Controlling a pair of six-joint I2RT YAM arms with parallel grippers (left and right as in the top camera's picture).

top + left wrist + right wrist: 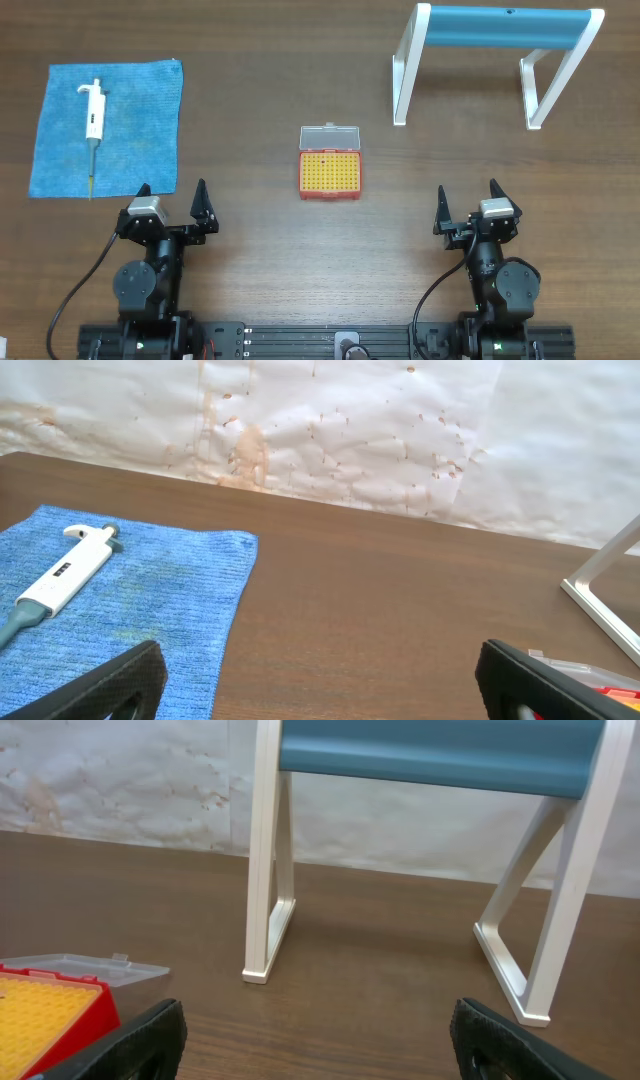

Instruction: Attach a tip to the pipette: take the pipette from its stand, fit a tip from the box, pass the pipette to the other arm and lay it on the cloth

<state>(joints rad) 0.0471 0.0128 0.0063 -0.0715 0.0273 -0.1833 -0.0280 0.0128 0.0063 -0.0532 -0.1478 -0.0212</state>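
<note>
left gripper (172, 188) jaws wide, holding nothing | right gripper (467, 190) likewise wide, bare | pipette (92, 115) flat on cloth (140, 110), up-table and outward of the left jaws, long axis running away from the bases, tip end nearest them | left arm nearer, right well apart | judged: pipette laid, task likely complete

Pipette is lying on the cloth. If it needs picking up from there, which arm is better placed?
Left. The left hand, open, sits beside the cloth, where the pipette lies; the right hand is far off, beyond the tip box.
</note>
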